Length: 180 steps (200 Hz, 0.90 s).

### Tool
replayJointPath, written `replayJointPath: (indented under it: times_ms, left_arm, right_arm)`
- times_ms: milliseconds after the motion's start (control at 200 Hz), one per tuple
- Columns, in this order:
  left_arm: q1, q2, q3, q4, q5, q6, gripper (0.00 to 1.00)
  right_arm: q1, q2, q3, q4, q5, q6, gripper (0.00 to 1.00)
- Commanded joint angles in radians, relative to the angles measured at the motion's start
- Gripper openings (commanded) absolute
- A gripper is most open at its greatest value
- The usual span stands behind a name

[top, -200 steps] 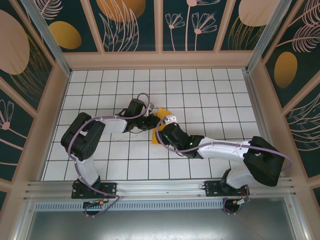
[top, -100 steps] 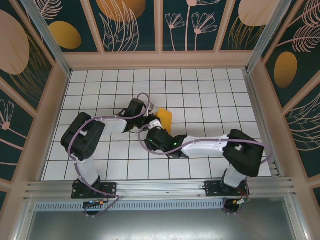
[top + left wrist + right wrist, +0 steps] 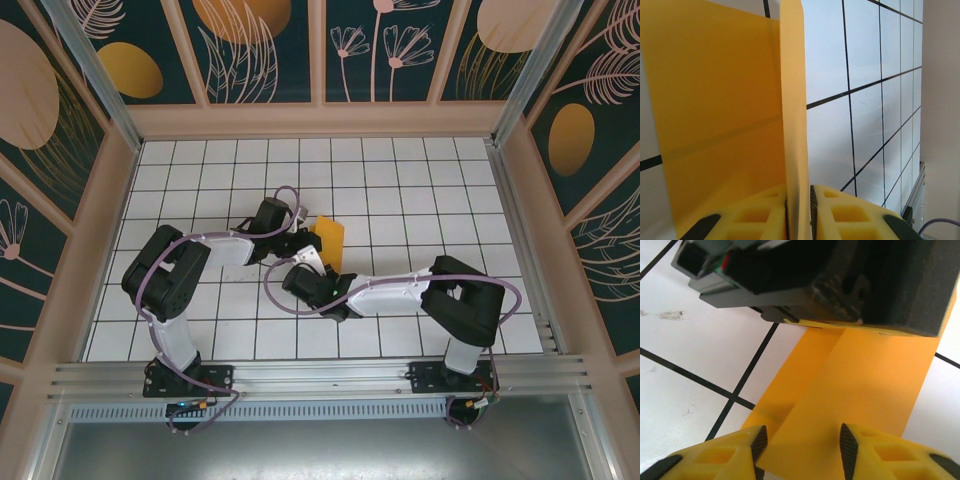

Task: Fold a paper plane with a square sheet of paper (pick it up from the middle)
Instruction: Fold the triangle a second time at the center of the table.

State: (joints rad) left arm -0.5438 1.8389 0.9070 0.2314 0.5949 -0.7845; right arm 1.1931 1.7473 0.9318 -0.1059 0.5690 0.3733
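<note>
The square sheet of paper (image 3: pixel 330 237) is orange-yellow, folded into a long doubled strip, and stands up off the tiles near the table's middle. My left gripper (image 3: pixel 308 243) is shut on its folded edge; in the left wrist view the yellow pads (image 3: pixel 826 210) pinch the paper (image 3: pixel 715 100) edge-on. My right gripper (image 3: pixel 322 262) reaches in from below-right. In the right wrist view its jaws (image 3: pixel 802 445) stand open on either side of the strip's near end (image 3: pixel 860 385), the left pad (image 3: pixel 759 442) at the paper's edge. The left arm's dark wrist body (image 3: pixel 830 275) covers the far end.
White tiled floor (image 3: pixel 420 200) with black grid lines lies all round the arms. Low beige walls (image 3: pixel 320 120) and patterned panels fence it in. The right arm's elbow (image 3: pixel 462 300) is folded up on the right; the left arm's elbow (image 3: pixel 165 270) sits on the left.
The right arm's wrist has swung left under the paper and its elbow has folded in. Its jaws have narrowed around the strip's end. The left gripper keeps its hold.
</note>
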Motion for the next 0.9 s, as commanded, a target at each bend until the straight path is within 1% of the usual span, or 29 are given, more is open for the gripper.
replayJointPath:
  times_ms: [0, 40, 130, 170, 230, 295, 360, 400, 465, 540, 635, 666, 726, 816, 896]
  left_arm:
    - [0.007, -0.037, 0.009, -0.013, 0.012, -0.011, 0.2]
    - [0.007, -0.044, 0.009, -0.019, 0.007, -0.01, 0.21]
    - [0.008, -0.069, 0.005, -0.035, -0.021, -0.006, 0.23]
    - [0.007, -0.083, 0.003, -0.048, -0.042, -0.004, 0.27]
    - [0.008, -0.104, -0.001, -0.067, -0.083, -0.001, 0.28]
    - [0.007, -0.133, -0.007, -0.096, -0.137, 0.002, 0.34]
    - [0.007, -0.179, -0.016, -0.13, -0.201, 0.002, 0.35]
    - [0.008, -0.204, -0.027, -0.148, -0.25, -0.001, 0.35]
    - [0.008, -0.244, -0.054, -0.164, -0.313, -0.013, 0.36]
    - [0.009, -0.287, -0.092, -0.159, -0.35, -0.035, 0.36]
    - [0.009, -0.328, -0.142, -0.129, -0.338, -0.057, 0.32]
    - [0.009, -0.338, -0.159, -0.106, -0.317, -0.069, 0.31]
    - [0.009, -0.349, -0.203, -0.041, -0.263, -0.091, 0.3]
    - [0.006, -0.343, -0.24, 0.012, -0.197, -0.105, 0.28]
    - [-0.006, -0.326, -0.249, 0.035, -0.164, -0.111, 0.26]
  right_arm:
    - [0.008, -0.024, 0.006, -0.006, 0.04, 0.01, 0.34]
    - [0.008, -0.037, -0.002, -0.001, 0.039, 0.013, 0.3]
    - [-0.001, -0.071, -0.03, 0.027, 0.025, 0.019, 0.18]
    - [-0.008, -0.085, -0.045, 0.047, 0.005, 0.019, 0.12]
    - [-0.02, -0.104, -0.065, 0.067, -0.025, 0.022, 0.05]
    - [-0.033, -0.122, -0.082, 0.082, -0.045, 0.025, 0.03]
    - [-0.046, -0.141, -0.103, 0.107, -0.084, 0.023, 0.0]
    - [-0.061, -0.156, -0.116, 0.123, -0.117, 0.03, 0.0]
    - [-0.091, -0.187, -0.15, 0.172, -0.211, 0.033, 0.0]
    - [-0.143, -0.228, -0.2, 0.24, -0.338, 0.052, 0.0]
    - [-0.222, -0.284, -0.273, 0.344, -0.517, 0.081, 0.0]
    - [-0.245, -0.3, -0.295, 0.374, -0.548, 0.091, 0.0]
    - [-0.294, -0.321, -0.329, 0.422, -0.662, 0.1, 0.0]
    - [-0.347, -0.342, -0.357, 0.446, -0.737, 0.113, 0.0]
    - [-0.389, -0.354, -0.378, 0.46, -0.789, 0.12, 0.0]
